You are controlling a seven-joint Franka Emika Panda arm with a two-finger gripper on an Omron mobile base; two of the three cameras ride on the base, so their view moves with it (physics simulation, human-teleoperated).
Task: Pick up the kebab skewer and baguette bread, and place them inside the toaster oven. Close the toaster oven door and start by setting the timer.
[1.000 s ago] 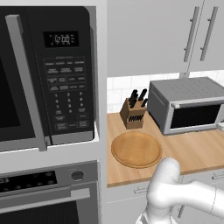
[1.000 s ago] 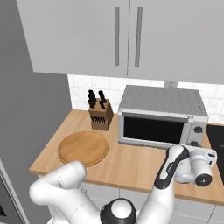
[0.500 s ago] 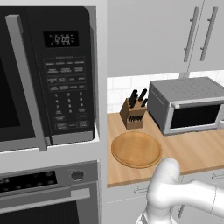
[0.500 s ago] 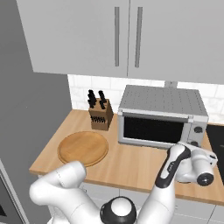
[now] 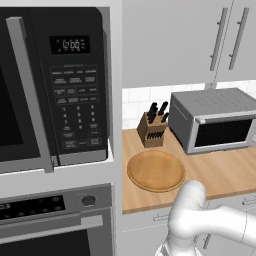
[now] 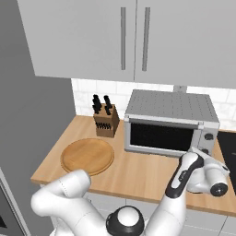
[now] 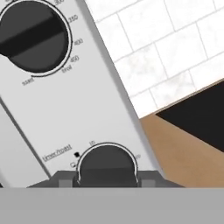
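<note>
The toaster oven (image 6: 170, 120) stands on the counter, a grey box with a ribbed top (image 5: 215, 102). Its dark glass door (image 6: 159, 137) is closed. My gripper (image 6: 201, 152) is at the control panel on the oven's right end. In the hand view, the gripper (image 7: 107, 180) is shut on the lower timer knob (image 7: 107, 164), one tip on each side of it. A larger temperature dial (image 7: 33, 37) sits above it on the panel. The kebab skewer and the baguette bread are hidden from view.
A round wooden board (image 6: 87, 156) lies on the counter's left part, with a knife block (image 6: 104, 122) behind it. A black microwave (image 5: 55, 85) and a wall oven (image 5: 55, 220) stand to the left. A black cooktop (image 6: 228, 145) adjoins the oven's right side. Cabinets (image 6: 133, 39) hang overhead.
The hand has turned from about level to a clear tilt at the oven's control panel. Nothing else has moved.
</note>
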